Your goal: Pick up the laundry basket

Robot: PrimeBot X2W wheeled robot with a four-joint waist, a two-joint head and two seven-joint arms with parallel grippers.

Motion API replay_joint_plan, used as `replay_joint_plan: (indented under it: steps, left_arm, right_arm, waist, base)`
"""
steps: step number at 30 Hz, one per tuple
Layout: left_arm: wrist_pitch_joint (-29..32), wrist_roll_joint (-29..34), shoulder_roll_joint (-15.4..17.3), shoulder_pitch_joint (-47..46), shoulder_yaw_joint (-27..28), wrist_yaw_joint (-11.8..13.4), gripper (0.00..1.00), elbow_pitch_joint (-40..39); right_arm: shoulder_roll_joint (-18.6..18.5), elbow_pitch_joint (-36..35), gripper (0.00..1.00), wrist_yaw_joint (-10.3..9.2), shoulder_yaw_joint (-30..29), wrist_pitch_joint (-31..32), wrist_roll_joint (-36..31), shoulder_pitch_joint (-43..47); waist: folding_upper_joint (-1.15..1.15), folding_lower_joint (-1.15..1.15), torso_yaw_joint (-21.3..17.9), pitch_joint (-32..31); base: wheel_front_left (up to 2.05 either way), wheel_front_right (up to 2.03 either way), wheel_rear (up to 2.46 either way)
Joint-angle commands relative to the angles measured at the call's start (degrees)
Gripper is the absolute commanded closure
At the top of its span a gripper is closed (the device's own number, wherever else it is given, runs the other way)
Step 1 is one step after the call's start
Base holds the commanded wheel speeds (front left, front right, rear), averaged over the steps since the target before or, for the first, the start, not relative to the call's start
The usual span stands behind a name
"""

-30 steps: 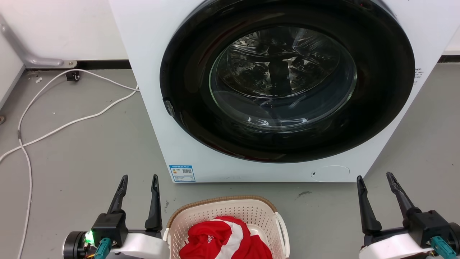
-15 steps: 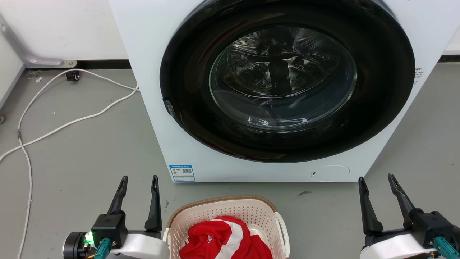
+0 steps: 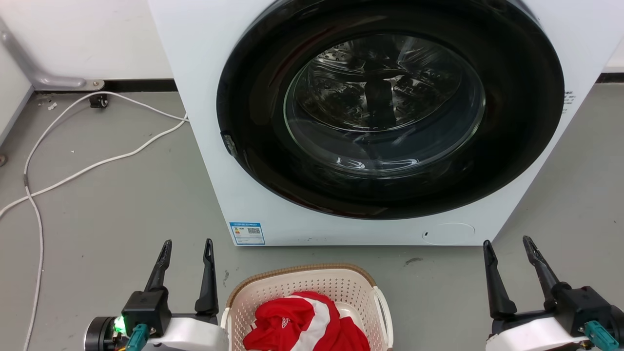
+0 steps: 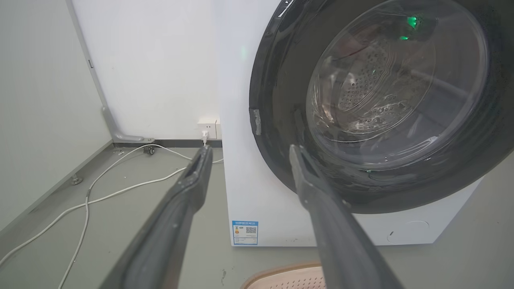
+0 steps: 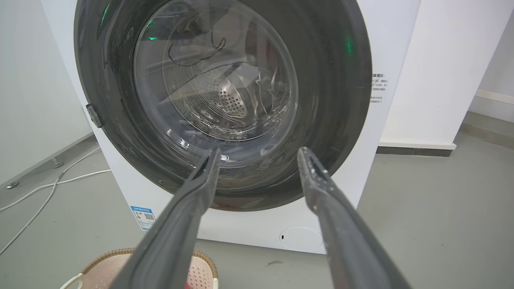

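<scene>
The laundry basket (image 3: 336,286), cream-white and perforated with a brown woven-look rim, sits on the floor at the bottom middle of the head view, in front of the washing machine. Red and white clothing (image 3: 304,324) lies inside it. My left gripper (image 3: 188,243) stands open just left of the basket, holding nothing. Far off to the basket's right, my right gripper (image 3: 507,243) is also open and holds nothing. The basket's rim (image 4: 281,277) peeks in at the bottom of the left wrist view, and the basket (image 5: 104,269) shows at the lower left of the right wrist view.
The white washing machine (image 3: 209,122) with its closed dark round door (image 3: 385,112) stands right behind the basket. White cables (image 3: 87,168) trail over the grey floor at the left. A wall runs along the far left, and a white wall block (image 5: 437,72) stands right of the machine.
The whole head view has shifted very slightly; both grippers stay open and in about the same places, and the basket has not moved.
</scene>
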Motion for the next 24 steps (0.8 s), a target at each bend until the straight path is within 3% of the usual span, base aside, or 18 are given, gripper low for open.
replay_joint_plan:
  steps: [1,14,24]
  left_arm:
    - [-0.3,-0.6,0.1,0.3,0.2,0.0,0.00,0.3]
    - [-0.3,-2.0,0.1,-1.9,3.2,-1.4,0.00,6.5]
    - [-0.3,-0.6,0.1,-6.9,6.0,-2.9,0.00,16.1]
  right_arm:
    - [-0.2,0.0,0.00,-0.02,0.3,-0.1,0.2,0.3]
    - [-0.1,4.9,0.00,-0.03,7.7,-0.1,-0.8,-3.6]
    - [-0.1,16.4,0.00,-0.03,10.9,-0.1,-4.9,-9.8]
  waist:
    - [0.00,0.00,0.0,0.1]
    - [0.00,0.00,0.2,3.5]
    - [0.00,0.00,0.1,10.3]
  base:
    - [0.00,0.00,0.00]
    - [0.00,0.00,0.00]
    - [0.00,0.00,0.00]
